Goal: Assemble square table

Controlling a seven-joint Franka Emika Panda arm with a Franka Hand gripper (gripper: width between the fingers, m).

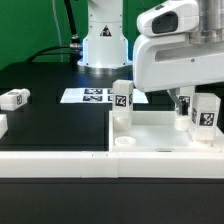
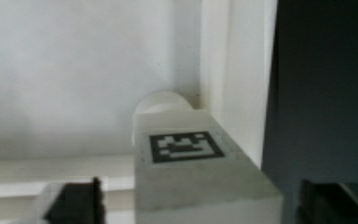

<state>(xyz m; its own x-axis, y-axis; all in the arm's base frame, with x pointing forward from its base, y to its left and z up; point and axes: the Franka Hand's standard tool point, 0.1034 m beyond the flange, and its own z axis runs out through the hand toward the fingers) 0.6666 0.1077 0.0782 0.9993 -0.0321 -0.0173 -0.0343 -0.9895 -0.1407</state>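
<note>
On black worktop [image 1: 50,125]: white plastic square tray-like top [image 1: 160,132]. Upright on it toward the exterior view's right, short white tagged leg [image 1: 205,115], straddled by wide-open end effector [image 2: 201,200], fingers [image 2: 73,203] clear of it, gripping nothing. At left corner, second white tagged leg [image 1: 121,97].

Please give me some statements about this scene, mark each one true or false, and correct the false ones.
1. An upright leg stands at the square top's corner, on the exterior view's left. True.
2. The marker board lies inside the square top. False: it lies on the black table behind it.
3. A loose leg lies on the black table, on the exterior view's left. True.
4. The gripper holds the square top in the air. False: the top rests on the table, and the gripper's fingers stand on either side of a tagged leg.
</note>
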